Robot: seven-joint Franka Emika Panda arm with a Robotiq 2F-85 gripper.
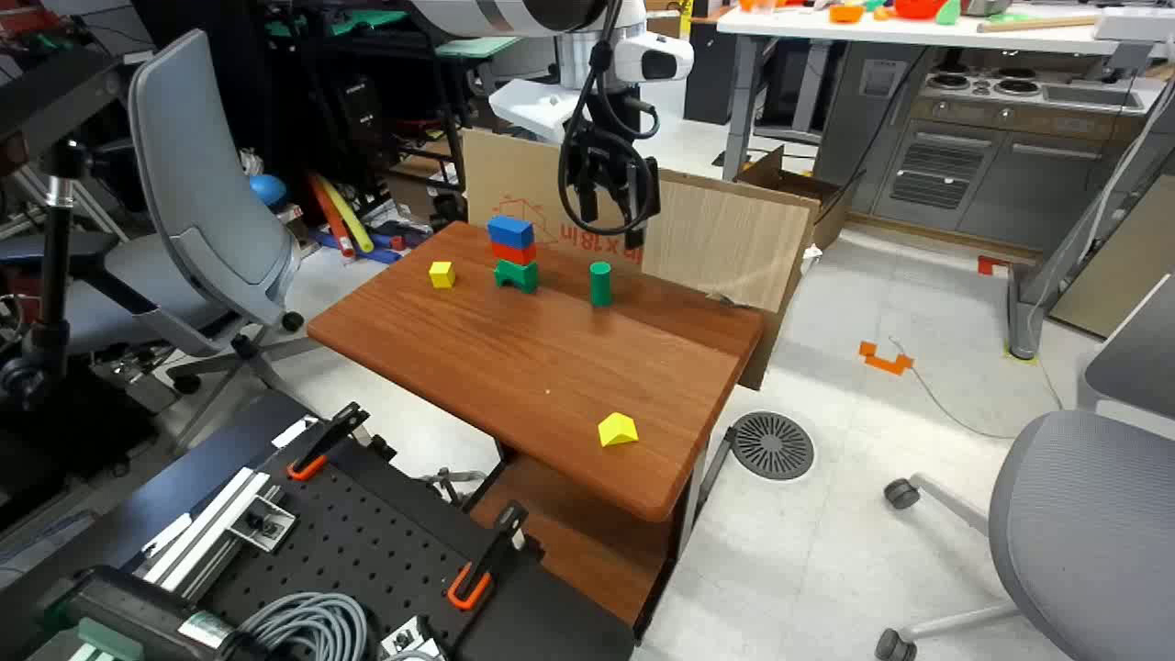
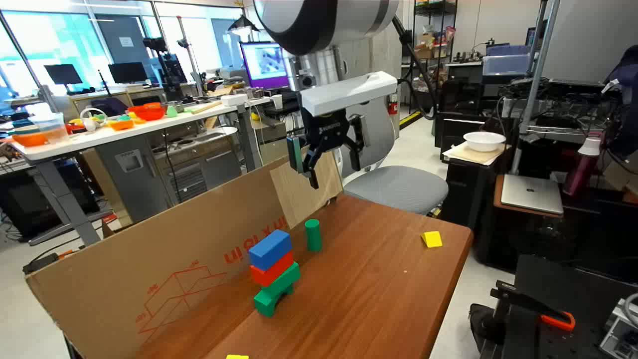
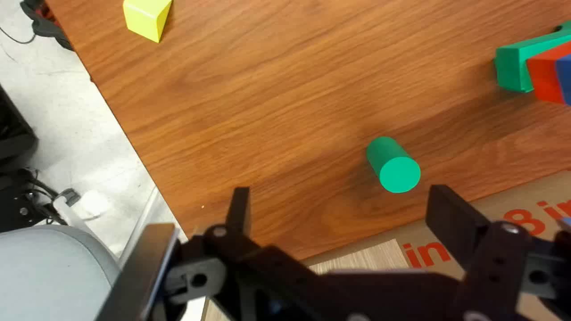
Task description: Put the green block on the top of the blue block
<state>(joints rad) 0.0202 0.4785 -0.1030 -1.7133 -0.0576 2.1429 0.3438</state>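
Observation:
A green cylinder block (image 1: 600,285) stands upright on the wooden table, and it also shows in an exterior view (image 2: 313,235) and in the wrist view (image 3: 399,173). The blue block (image 1: 510,231) is rectangular and lies on top of a stack; it also shows in an exterior view (image 2: 270,250) and is cut by the right edge of the wrist view (image 3: 564,78). Under it are a red block (image 2: 273,269) and a green arch block (image 2: 279,289). My gripper (image 3: 340,191) is open and empty, high above the table near the cylinder; it shows in both exterior views (image 1: 613,220) (image 2: 335,177).
A yellow cube (image 1: 442,274) stands near the stack. A yellow wedge (image 1: 618,430) lies towards a far corner of the table (image 1: 514,358). An upright cardboard sheet (image 2: 199,269) runs along one table edge, close to the cylinder and the stack.

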